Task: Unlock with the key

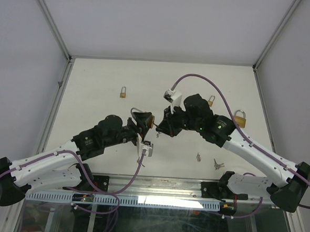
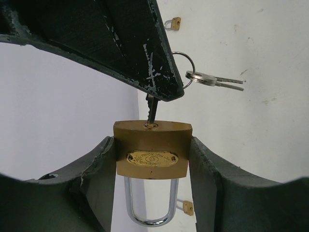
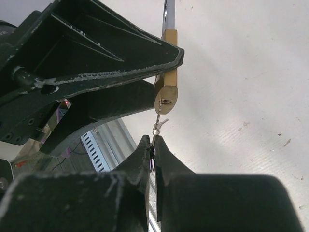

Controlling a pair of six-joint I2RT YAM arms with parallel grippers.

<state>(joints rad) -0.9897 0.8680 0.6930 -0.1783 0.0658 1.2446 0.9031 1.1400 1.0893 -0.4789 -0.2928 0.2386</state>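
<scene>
Left tool: the left tool (image 2: 152, 145) is clenching a brass padlock (image 2: 152, 150) by its two sides, the shackle pointing back toward the wrist and the keyhole facing away from it.
Right tool: the right tool (image 3: 152, 145) is pinching the key (image 3: 157, 124) between fingers pressed tight together, and is meeting the left tool tip to tip.
Key: the blade is sitting in the keyhole, bridging the short gap between the right tool's tips and the padlock.
Height: the left tool is holding the padlock and the right tool the key in the air above the surface (image 1: 94, 80).
Room to move: a key ring (image 2: 212, 79) is showing just beside the right tool's finger. A small padlock (image 1: 124, 92) is lying well beyond the left tool. Another small one (image 1: 211, 101) and a larger padlock (image 1: 240, 119) are lying past the right tool's wrist. Loose keys (image 1: 218, 163) are lying nearer the bases.
Surface and room: a scuffed white surface is running out to pale walls and metal frame posts, well apart from both tools.
</scene>
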